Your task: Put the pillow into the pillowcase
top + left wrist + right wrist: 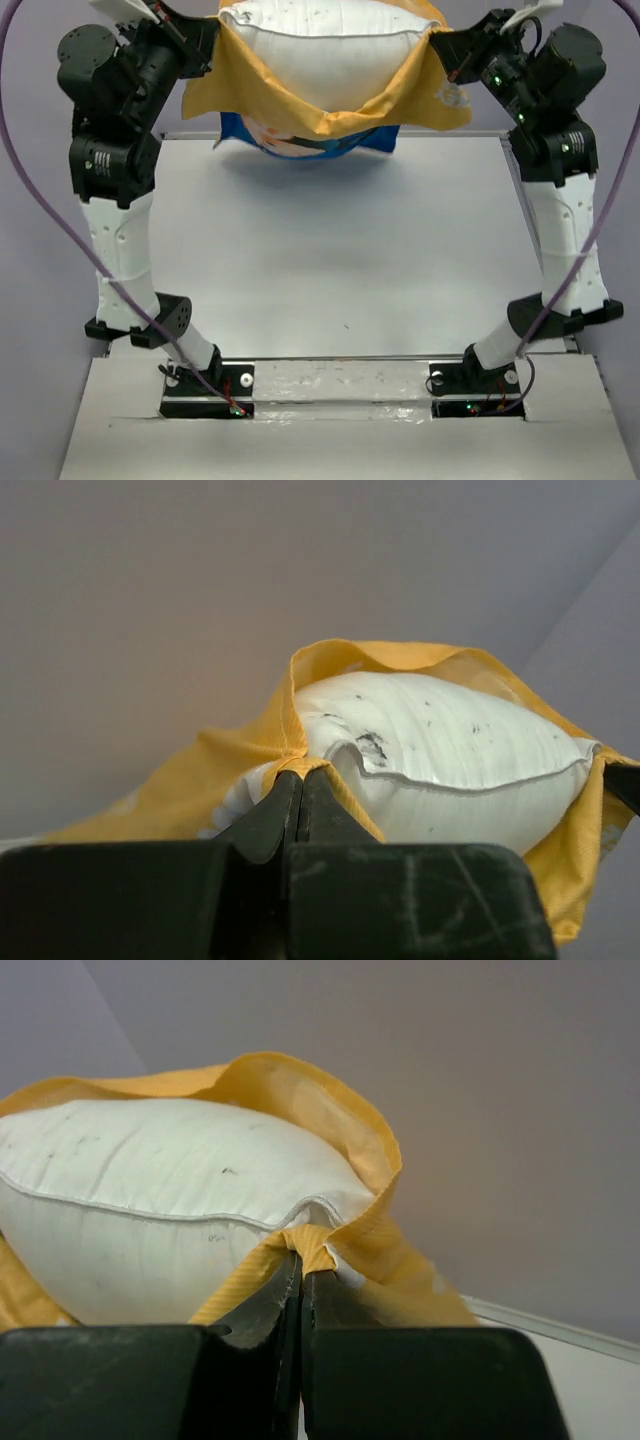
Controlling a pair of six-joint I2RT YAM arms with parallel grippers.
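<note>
Left fingers (pixel 268 818): pinched shut on the rim of the yellow-orange fabric pillowcase (pixel 215 92).
Right fingers (pixel 268 1300): clamped shut on the opposite rim.
Plump white pillow (pixel 320 55): sat inside the raised pillowcase, above the pale counter (pixel 340 260).

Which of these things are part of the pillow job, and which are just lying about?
Part of the job:
pillow
pillowcase
left claw, shut on the pillowcase
right claw, shut on the pillowcase

Just there:
table
</note>
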